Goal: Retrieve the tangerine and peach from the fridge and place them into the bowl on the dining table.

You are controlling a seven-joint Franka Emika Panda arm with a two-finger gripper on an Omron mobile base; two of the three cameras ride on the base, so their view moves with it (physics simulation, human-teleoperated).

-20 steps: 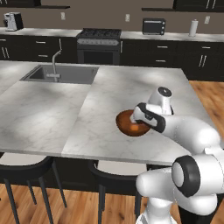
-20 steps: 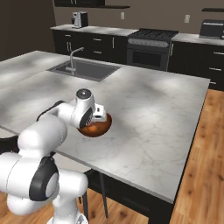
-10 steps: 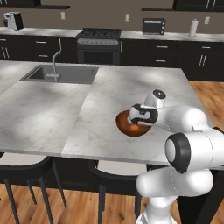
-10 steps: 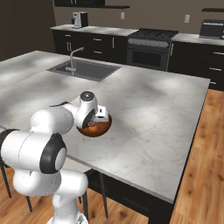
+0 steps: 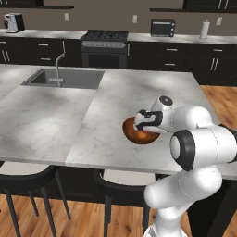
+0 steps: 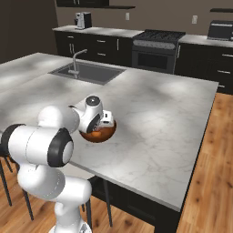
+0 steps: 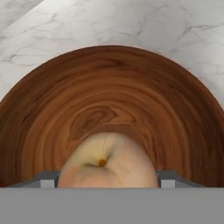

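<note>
The gripper (image 5: pixel 147 124) hangs low over the bowl (image 5: pixel 133 134), which sits near the front edge of the dining table (image 5: pixel 55 125), well to the right of the sink (image 5: pixel 65 77). From the hand view we look straight down into the bowl's wood-grained hollow, and right there between the two finger tips is the peach (image 7: pixel 107 162), pale yellow-tan with its stem dimple turned up toward the camera. The fingers stand one to each side of the fruit, spread about as wide as the peach itself. Whether they are pressing on it or have just let go, I cannot tell from here; the tips are mostly hidden at the bottom of the picture.

Why this pose? The wrist is bent down over the bowl's middle so that the fruit ends up in the deepest part, where the sloping sides will keep a round thing from rolling off onto the marble. That reads like the drop-off step for the peach.

From the right base view the hand (image 6: pixel 103 122) covers much of the bowl, with the reddish-brown rim (image 6: pixel 97 137) peeking out below it. No tangerine is to be seen in the visible part of the bowl, so by my reckoning one fruit is left to fetch from the fridge.
</note>
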